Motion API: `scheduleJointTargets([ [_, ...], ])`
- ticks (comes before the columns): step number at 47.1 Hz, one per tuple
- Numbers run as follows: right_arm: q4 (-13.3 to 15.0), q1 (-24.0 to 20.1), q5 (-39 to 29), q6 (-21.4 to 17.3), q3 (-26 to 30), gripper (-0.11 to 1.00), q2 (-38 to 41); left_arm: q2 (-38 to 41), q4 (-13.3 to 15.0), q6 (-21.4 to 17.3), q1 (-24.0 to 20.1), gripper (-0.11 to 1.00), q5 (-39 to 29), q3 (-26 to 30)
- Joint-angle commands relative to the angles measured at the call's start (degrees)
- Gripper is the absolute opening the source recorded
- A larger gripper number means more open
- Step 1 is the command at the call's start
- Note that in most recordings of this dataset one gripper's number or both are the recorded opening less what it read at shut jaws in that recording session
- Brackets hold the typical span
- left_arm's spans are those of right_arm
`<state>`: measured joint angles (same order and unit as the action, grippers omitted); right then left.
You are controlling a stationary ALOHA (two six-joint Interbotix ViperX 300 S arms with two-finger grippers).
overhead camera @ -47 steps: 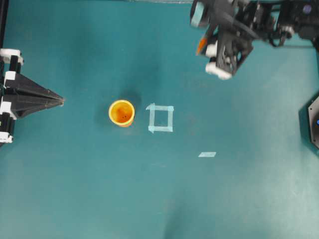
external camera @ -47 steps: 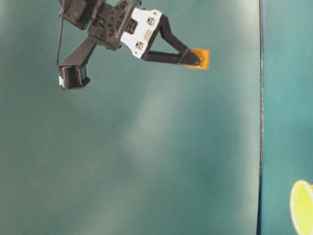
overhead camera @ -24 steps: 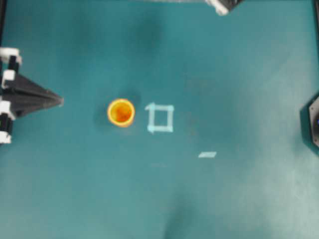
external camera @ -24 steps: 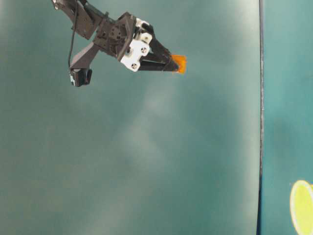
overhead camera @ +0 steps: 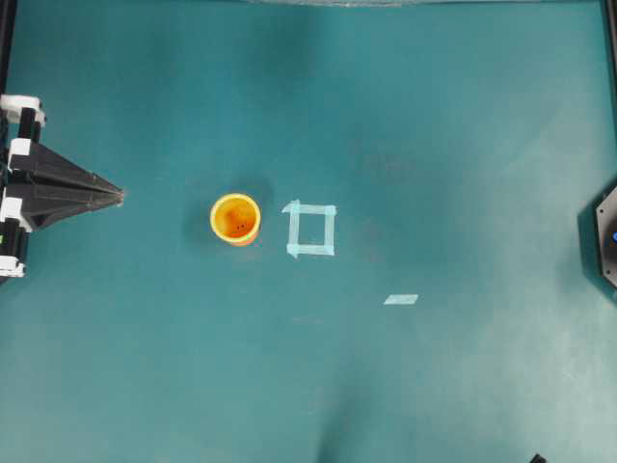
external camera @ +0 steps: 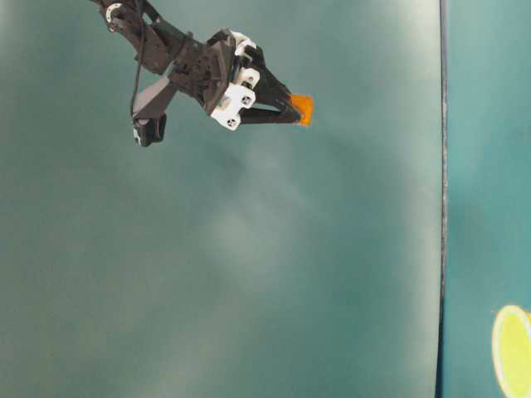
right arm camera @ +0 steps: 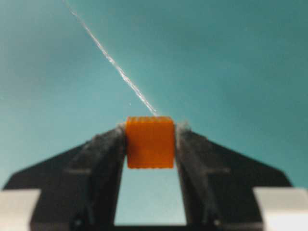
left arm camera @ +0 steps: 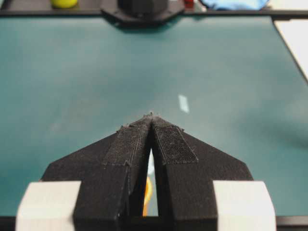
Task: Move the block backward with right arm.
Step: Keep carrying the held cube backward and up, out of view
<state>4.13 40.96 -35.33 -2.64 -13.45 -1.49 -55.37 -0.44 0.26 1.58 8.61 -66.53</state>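
Observation:
The small orange block (right arm camera: 149, 142) is clamped between the fingertips of my right gripper (right arm camera: 150, 129), held in the air over the teal surface. In the table-level view the block (external camera: 302, 109) sits at the tip of the right gripper (external camera: 292, 110), high and a little right of centre. The right arm and the block are out of the overhead view. My left gripper (overhead camera: 120, 197) rests at the left edge, shut and empty; in its wrist view (left arm camera: 151, 116) the fingertips meet.
A round yellow-orange cup (overhead camera: 235, 219) stands left of a light tape square (overhead camera: 310, 230) at mid-table. A short tape strip (overhead camera: 401, 299) lies to the lower right. A black fixture (overhead camera: 606, 236) sits at the right edge. The cup's rim shows in the table-level view (external camera: 512, 351).
My right arm, holding the block, has left the overhead view past the top edge. In the table-level view gripper and block shifted left. The left arm and cup have not moved.

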Motion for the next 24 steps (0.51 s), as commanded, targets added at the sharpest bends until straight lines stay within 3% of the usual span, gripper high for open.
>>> scheduleJointTargets([
  [1,0.09,0.00,0.62,-0.70,1.49,0.40,-0.70,0.09,-0.18,0.09,0.18,0.00,0.26,1.67],
  [24,0.09,0.09,0.44,-1.05,1.49,0.40,-0.70,0.09,-0.09,0.09,0.09,0.00,0.26,1.76],
])
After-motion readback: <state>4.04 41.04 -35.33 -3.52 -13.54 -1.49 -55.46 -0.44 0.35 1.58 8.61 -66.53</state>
